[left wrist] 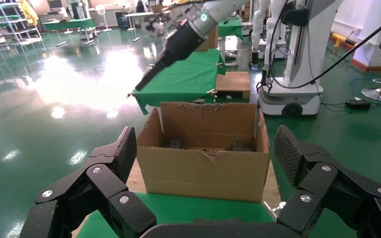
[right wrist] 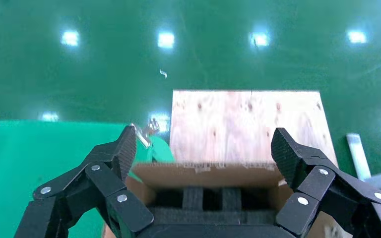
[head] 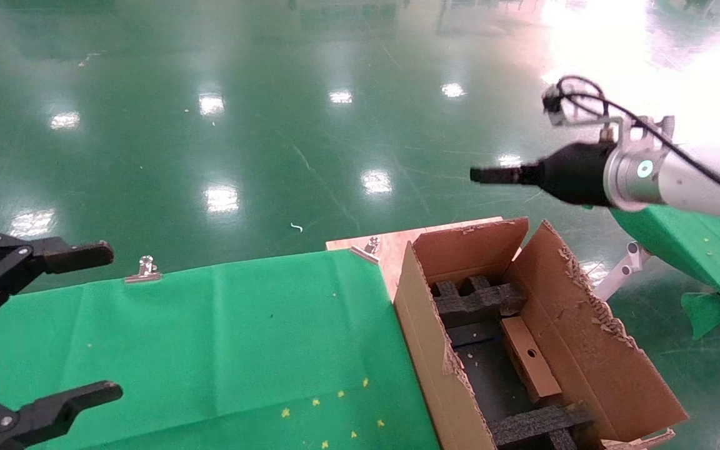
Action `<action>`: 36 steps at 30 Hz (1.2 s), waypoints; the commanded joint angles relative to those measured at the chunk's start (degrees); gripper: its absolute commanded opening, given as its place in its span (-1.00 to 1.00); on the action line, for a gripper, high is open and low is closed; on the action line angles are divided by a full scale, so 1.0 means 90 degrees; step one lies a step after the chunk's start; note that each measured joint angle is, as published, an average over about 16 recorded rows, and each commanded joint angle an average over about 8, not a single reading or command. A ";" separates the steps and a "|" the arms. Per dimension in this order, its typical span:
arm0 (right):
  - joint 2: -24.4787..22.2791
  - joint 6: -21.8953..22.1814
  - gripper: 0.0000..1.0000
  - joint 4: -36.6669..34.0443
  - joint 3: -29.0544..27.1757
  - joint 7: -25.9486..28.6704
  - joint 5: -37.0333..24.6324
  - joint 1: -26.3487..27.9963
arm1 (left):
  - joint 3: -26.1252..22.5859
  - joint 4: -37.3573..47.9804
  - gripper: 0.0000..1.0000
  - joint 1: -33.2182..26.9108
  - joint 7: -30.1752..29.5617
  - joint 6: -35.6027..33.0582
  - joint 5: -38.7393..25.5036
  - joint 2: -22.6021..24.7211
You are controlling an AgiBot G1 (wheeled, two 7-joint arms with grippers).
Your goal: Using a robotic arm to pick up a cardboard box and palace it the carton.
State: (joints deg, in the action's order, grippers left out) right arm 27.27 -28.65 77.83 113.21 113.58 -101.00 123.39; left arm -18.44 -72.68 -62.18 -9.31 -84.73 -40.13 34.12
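Observation:
The small cardboard box [head: 529,359], oblong with a round hole, lies inside the large carton [head: 422,325] between black foam inserts [head: 475,300]. The carton with ragged flaps stands at the table's right end and also shows in the left wrist view [left wrist: 203,171]. My white right arm holds its gripper [head: 485,175] over the carton's far end, open and empty. In the right wrist view the open gripper [right wrist: 203,148] looks down on the carton's far flap [right wrist: 208,173] and foam [right wrist: 198,201]. My black left gripper [head: 113,322] is open and empty over the table's left side.
A green cloth [head: 210,337] covers the table, held by metal clips [head: 144,270]. A bare wooden board [head: 391,247] shows beyond the carton. A second green-covered table [head: 697,244] stands at the right. Another robot's base [left wrist: 297,99] stands behind the carton in the left wrist view.

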 commanded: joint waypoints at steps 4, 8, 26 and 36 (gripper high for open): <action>-0.0011 0.0035 1.00 0.0015 -0.0060 -0.0069 0.0145 0.0044 | 0.0000 0.0000 1.00 0.0000 0.0000 0.0001 0.0000 -0.0001; 0.0012 -0.0095 1.00 -0.0003 -0.0215 -0.0237 0.0194 -0.0108 | 0.0000 0.0001 1.00 0.0000 0.0000 0.0000 0.0000 -0.0001; 0.0254 -0.1882 1.00 -0.0135 -0.3251 -0.3445 0.2029 -0.2041 | -0.0003 0.0003 1.00 -0.0001 0.0002 0.0000 0.0002 -0.0002; 0.0399 -0.2939 1.00 -0.0215 -0.5042 -0.5339 0.3106 -0.3187 | -0.0005 0.0003 1.00 -0.0002 0.0003 0.0001 0.0003 -0.0002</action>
State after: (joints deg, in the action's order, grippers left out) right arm 30.86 -55.12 75.90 67.80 65.49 -73.02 94.69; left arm -18.48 -72.66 -62.20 -9.29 -84.72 -40.10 34.10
